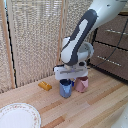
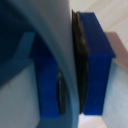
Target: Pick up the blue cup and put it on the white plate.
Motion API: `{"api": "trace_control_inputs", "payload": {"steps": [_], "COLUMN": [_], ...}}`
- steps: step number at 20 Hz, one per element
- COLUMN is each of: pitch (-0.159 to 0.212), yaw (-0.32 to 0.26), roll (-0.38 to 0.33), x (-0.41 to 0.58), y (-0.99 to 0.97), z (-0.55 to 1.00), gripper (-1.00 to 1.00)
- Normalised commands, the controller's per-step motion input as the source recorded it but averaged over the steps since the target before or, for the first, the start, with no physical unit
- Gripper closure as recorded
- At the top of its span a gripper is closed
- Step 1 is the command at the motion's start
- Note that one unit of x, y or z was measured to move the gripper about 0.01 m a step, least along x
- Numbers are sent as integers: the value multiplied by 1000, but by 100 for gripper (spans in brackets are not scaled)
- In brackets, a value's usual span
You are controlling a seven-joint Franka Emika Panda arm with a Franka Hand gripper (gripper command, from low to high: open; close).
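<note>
Nearest to me in the exterior view, at the front corner of the wooden table (image 1: 95,107) on that view's left, lies the white plate (image 1: 18,116), wide and flat with a thin brownish band round its rim, partly cut off by the picture's edge. Farther in, toward the middle of the table, stands the blue cup (image 1: 65,88), upright, small and slightly tapered, its round mouth open to the top. My gripper (image 1: 68,76) sits right down over its rim, and in the wrist view the blue pads (image 2: 95,60) stand close on either side of a thin curved wall of blue, so I judge the claw closed narrowly on the cup's rim wall, one finger inside and one outside. The cup's base seems to rest on the wood, though I cannot be sure. From the claw the plate lies forward and toward the exterior view's left, well apart, so the carry runs that way. Just beside the cup, on the exterior view's right, is a pink cup (image 1: 82,84); beyond on the left, a small orange block (image 1: 45,86).
</note>
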Motion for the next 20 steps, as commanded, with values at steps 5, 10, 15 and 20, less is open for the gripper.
{"api": "trace_control_inputs", "payload": {"steps": [5, 10, 15, 20], "pitch": [55, 99, 96, 38], "yaw": [-18, 0, 8, 10], "roll": [29, 112, 146, 85], "x": [219, 163, 141, 141], "y": [254, 632, 801, 882], "z": [965, 721, 541, 248], "gripper": [100, 100, 100, 100]}}
